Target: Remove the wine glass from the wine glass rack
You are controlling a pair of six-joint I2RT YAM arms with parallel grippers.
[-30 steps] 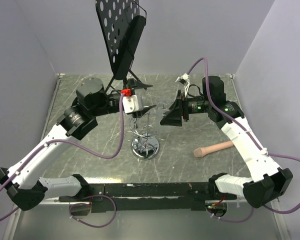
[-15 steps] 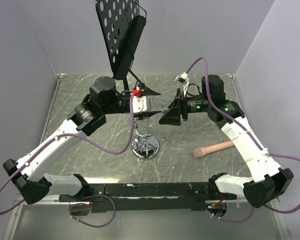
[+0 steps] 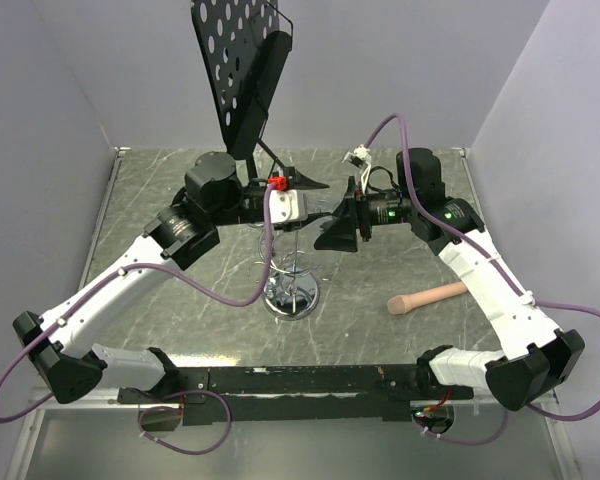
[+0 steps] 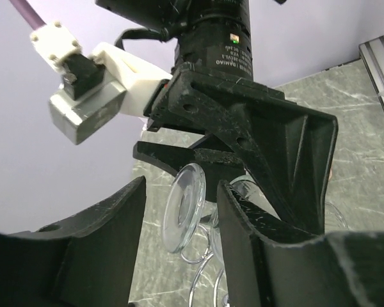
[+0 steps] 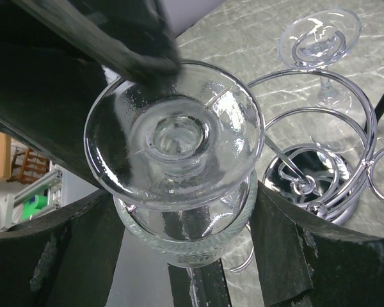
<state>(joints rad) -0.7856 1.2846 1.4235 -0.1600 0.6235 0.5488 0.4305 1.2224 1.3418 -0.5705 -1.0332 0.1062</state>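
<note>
**Glass bowl in right gripper at the rack, left gripper spread round the foot**

Glass is foot-up, bowl down, right between the right gripper's fingers. Both pads look flush to the bowl sides, so I read it as pinching the bowl with a light squeeze. The left gripper faces it from the opposite side, fingers spread, one each side of the foot rim with a gap on both. One left fingertip may brush the rim in the right wrist view; can't confirm. Rack post and loops sit just beyond and below the right fingertips. Whether the stem is in its loop or out of it: cannot tell, the foot hides it. A second glass hangs on a loop farther out past the right fingertips.

Handling, judged: thin clear glass, light, rigid, slick, brittle. Stem is the weak spot and the bowl wall crushes easily. Best hold is across the bowl or under the foot, low force, no twist. Slide the stem sideways out of the loop opening before pulling away, or the wire catches the foot. The rack is light wire and could tip if the foot drags it.

Surface: grey marbled table, hard, so a drop likely breaks the glass. Room is tight. The two grippers are nearly nose to nose, a music stand is behind the left gripper, a wooden pin lies near the right arm back from its gripper, and walls close in on three sides.
</note>
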